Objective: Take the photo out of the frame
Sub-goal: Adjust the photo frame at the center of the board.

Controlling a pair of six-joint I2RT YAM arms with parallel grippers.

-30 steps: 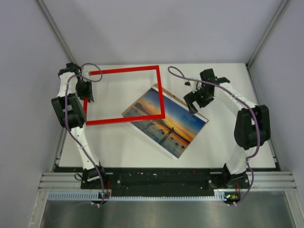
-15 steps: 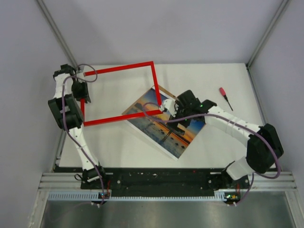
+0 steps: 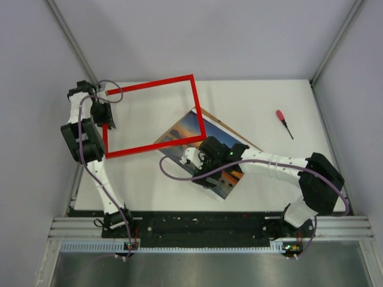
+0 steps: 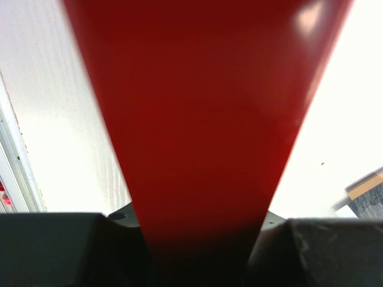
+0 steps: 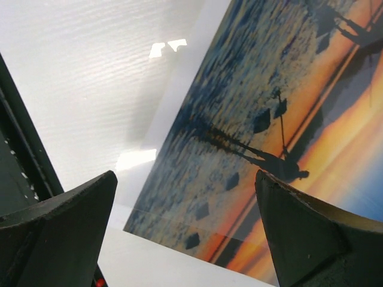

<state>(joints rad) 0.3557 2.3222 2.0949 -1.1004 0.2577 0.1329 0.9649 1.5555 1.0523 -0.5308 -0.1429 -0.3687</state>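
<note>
Top external: left tool (image 3: 106, 117) clamps frame (image 3: 149, 84), right tool (image 3: 201, 170) spread above photo (image 3: 179, 131).

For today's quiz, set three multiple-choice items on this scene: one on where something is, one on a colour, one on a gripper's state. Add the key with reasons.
1. Where does the screwdriver lie?
A. On the table, right of the photo
B. Inside the frame
C. In the right gripper

2. What colour is the frame?
A. Blue
B. Red
C. Green

3. How is the right gripper?
A. Open over the photo
B. Shut on the frame
C. Shut on the screwdriver

Key:
1 A: it lies alone on the white top, toward the right edge.
2 B: all its bars are bright red.
3 A: the right wrist view shows both fingers spread apart, with the photo beneath them.
</note>
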